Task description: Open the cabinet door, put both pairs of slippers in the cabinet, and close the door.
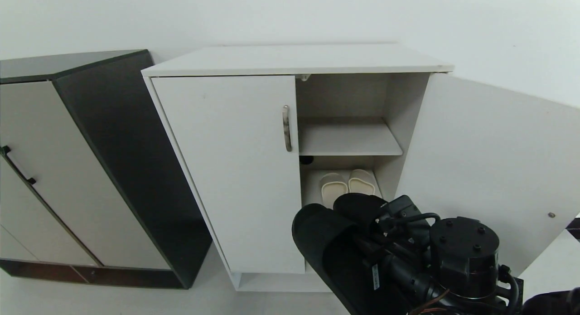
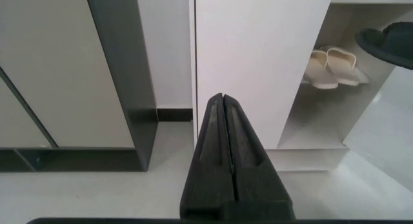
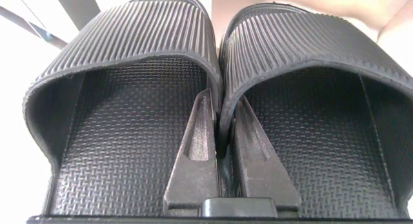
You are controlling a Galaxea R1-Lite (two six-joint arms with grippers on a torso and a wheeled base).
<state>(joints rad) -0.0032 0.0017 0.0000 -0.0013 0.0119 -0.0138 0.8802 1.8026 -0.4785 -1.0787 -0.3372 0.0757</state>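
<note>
Before the open cabinet (image 1: pixel 226 170), the right gripper (image 3: pixel 222 102) is pinching the black slippers (image 3: pixel 129 50); the left gripper (image 2: pixel 223 97) is clenching empty fingers.

White cabinet (image 1: pixel 294 61), right door (image 1: pixel 489 170) swung wide open, left door (image 1: pixel 226 170) shut. Cream slippers (image 1: pixel 346 186) side by side on middle shelf. Black ribbed slippers (image 1: pixel 326 233) pinched together in right tool (image 3: pixel 219 146), before the opening.

One slipper pair (image 1: pixel 348 184) lies inside the cabinet (image 1: pixel 294 60) under its upper shelf (image 1: pixel 349 140); the other pair (image 1: pixel 326 242) hangs before the opening.
</note>
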